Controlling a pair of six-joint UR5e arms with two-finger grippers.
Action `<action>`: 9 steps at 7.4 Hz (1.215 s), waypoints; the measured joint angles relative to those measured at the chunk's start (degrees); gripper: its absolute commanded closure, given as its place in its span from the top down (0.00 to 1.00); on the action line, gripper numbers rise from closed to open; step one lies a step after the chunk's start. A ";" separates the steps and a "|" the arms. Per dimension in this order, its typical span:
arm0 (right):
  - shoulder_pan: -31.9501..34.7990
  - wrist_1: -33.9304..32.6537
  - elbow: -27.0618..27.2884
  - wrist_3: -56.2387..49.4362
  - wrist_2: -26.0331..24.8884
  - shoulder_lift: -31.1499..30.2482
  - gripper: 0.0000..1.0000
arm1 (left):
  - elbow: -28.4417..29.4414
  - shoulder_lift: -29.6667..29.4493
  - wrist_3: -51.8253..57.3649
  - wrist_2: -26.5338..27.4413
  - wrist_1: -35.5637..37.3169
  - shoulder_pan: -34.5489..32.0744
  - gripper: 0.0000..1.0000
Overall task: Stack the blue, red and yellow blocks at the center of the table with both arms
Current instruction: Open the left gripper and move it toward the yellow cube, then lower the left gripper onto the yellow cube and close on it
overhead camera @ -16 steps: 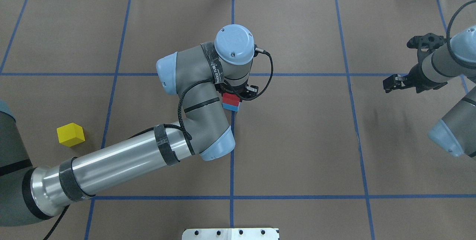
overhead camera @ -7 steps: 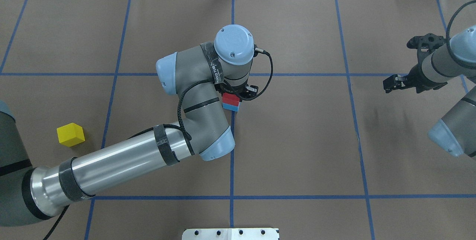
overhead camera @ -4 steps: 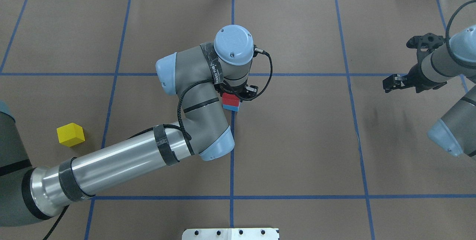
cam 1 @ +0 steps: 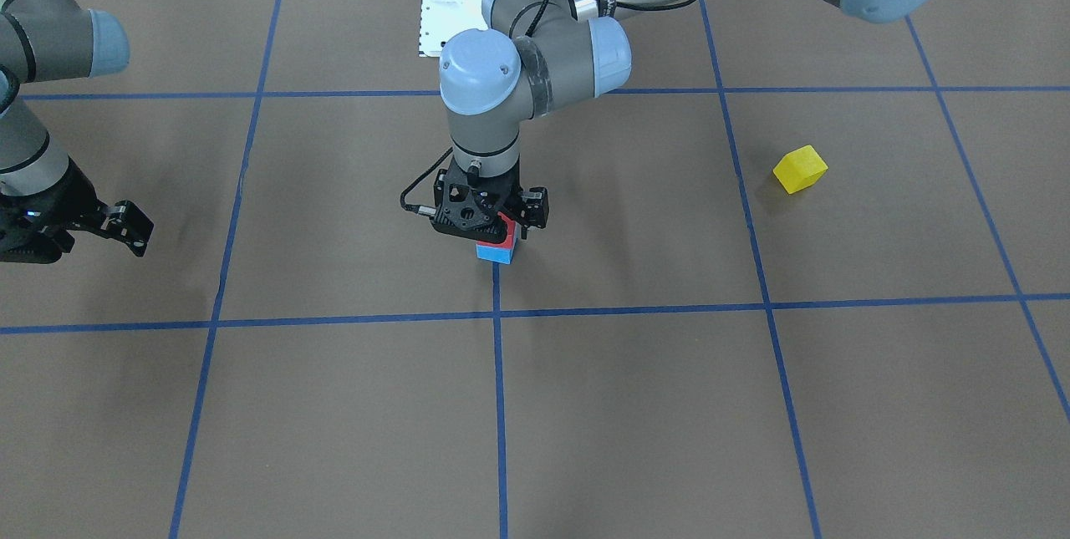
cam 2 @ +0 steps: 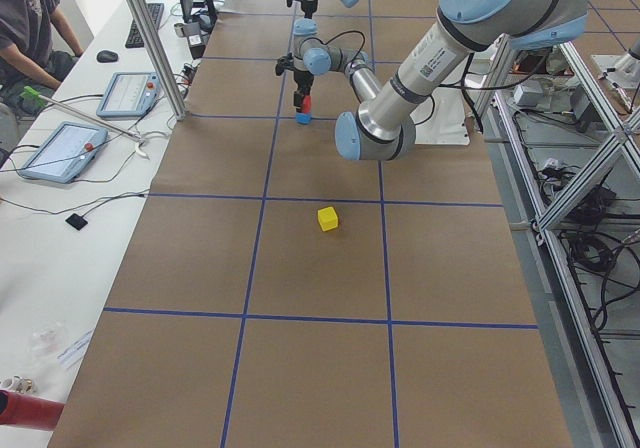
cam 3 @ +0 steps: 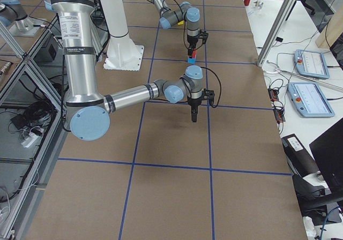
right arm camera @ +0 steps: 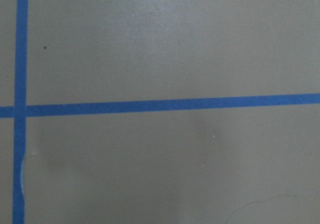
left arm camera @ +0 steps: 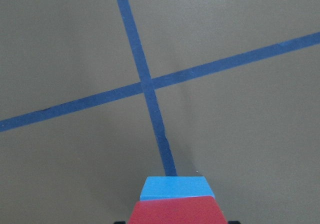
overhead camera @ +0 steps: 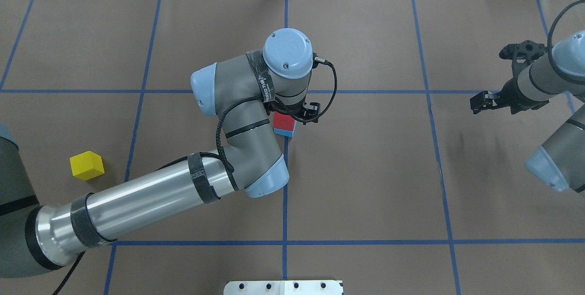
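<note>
A red block (overhead camera: 284,121) sits on a blue block (overhead camera: 286,133) at the table's centre, next to the blue tape cross. My left gripper (overhead camera: 291,113) points straight down over the stack, its jaws open on either side of the red block (cam 1: 508,228). The left wrist view shows the red block (left arm camera: 177,210) lying on the blue block (left arm camera: 176,188). A yellow block (overhead camera: 87,165) lies alone far to the left, also seen in the front view (cam 1: 800,169). My right gripper (overhead camera: 478,104) hovers empty and open at the right side.
The table is brown paper with a grid of blue tape lines (overhead camera: 285,185). A white base plate (overhead camera: 283,287) sits at the near edge. Operator tablets (cam 2: 60,150) lie on a side bench.
My left gripper's jaws have spread wide off the red block, and more of the block shows. The stack, the yellow block and the right arm have stayed put.
</note>
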 measured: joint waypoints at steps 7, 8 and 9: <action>0.00 0.07 0.24 0.11 -0.17 0.07 1.00 | -39.20 44.79 -1.98 -7.27 0.07 -9.46 0.98; 0.00 0.08 0.30 0.13 -0.19 0.08 1.00 | -39.64 51.46 -7.67 -7.61 -5.80 -10.03 0.99; -0.02 0.08 0.31 0.10 -0.23 0.11 1.00 | -39.09 56.17 -13.39 -7.74 -11.20 -10.24 0.99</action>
